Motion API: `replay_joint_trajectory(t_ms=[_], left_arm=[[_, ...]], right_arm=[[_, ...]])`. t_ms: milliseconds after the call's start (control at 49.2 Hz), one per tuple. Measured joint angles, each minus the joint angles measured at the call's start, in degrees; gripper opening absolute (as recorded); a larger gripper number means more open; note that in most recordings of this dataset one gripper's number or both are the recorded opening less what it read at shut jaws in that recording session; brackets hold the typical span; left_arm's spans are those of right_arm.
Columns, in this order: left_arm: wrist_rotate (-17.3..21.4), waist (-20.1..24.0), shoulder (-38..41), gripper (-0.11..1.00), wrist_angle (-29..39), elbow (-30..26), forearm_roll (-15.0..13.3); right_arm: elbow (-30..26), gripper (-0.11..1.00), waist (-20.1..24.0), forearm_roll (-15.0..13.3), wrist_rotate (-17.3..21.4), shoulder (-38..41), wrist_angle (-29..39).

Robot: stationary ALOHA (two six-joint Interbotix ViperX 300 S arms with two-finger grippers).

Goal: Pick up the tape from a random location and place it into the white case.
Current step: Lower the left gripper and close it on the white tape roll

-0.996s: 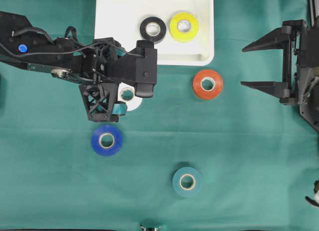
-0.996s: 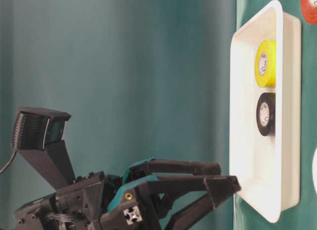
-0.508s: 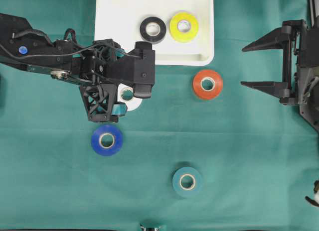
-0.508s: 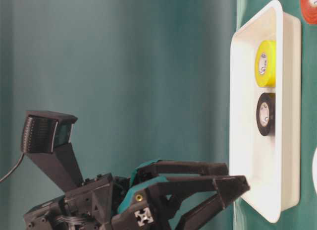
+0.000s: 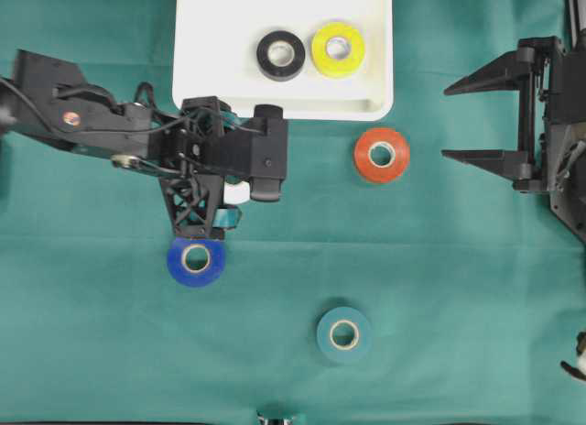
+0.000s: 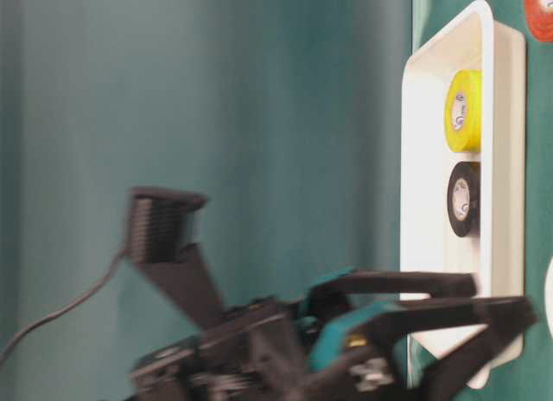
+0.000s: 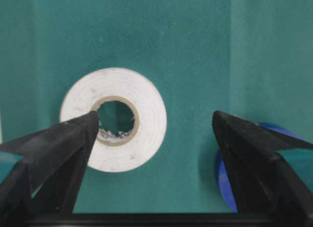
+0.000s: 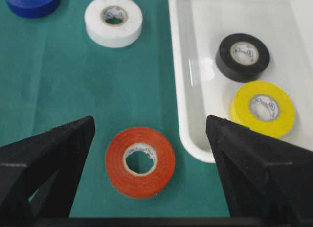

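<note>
Green cloth (image 5: 458, 288) covers the table. On it, the white case (image 5: 211, 40) holds a black roll (image 5: 281, 55) and a yellow roll (image 5: 338, 49). Next, the left gripper (image 7: 154, 139) hangs wide apart over the white tape (image 7: 113, 119). The right gripper (image 8: 149, 139) is spread too, holding nothing.

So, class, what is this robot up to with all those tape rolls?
The left gripper, jaws open, hangs over the white tape on the green cloth, holding nothing. The black tape and yellow tape already lie in the white case. The right gripper waits open off to the right of the orange tape.
</note>
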Motion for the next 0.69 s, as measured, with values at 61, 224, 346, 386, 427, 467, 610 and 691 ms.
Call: replay_joint_trajectory(t_ms=[61,224,346,386,427,467,610,691], left_arm=[[0.00,-0.09,0.97,0.97,-0.79,0.35,0.00],[-0.09,0.00,3.43,0.97,-2.02,0.97,0.00],[-1.32,-0.09,4.83,0.97,-2.20,1.14,0.00],[-1.93,-0.18,5.36,0.97,-2.20,1.14,0.09],[-2.72,-0.18,5.89,0.97,-2.20,1.32,0.00],[-3.16,-0.18,6.33,0.97,-2.20,1.49,0.00],[-3.60,-0.18,7.65,0.97,-3.34,2.37,0.09],[-3.60,-0.26,8.09,0.97,-4.75,2.64,0.00]], right_arm=[[0.00,0.90,0.00,0.09,0.00,0.00,0.00],[0.00,0.90,0.00,0.00,0.00,0.00,0.00],[0.00,0.90,0.00,0.00,0.00,0.18,0.09],[0.00,0.90,0.00,0.00,0.00,0.26,0.00],[0.00,0.90,0.00,0.09,0.00,0.35,0.00],[0.00,0.90,0.00,0.00,0.00,0.44,0.09],[0.00,0.90,0.00,0.00,0.00,0.53,0.00],[0.00,0.90,0.00,-0.09,0.00,0.70,0.09]])
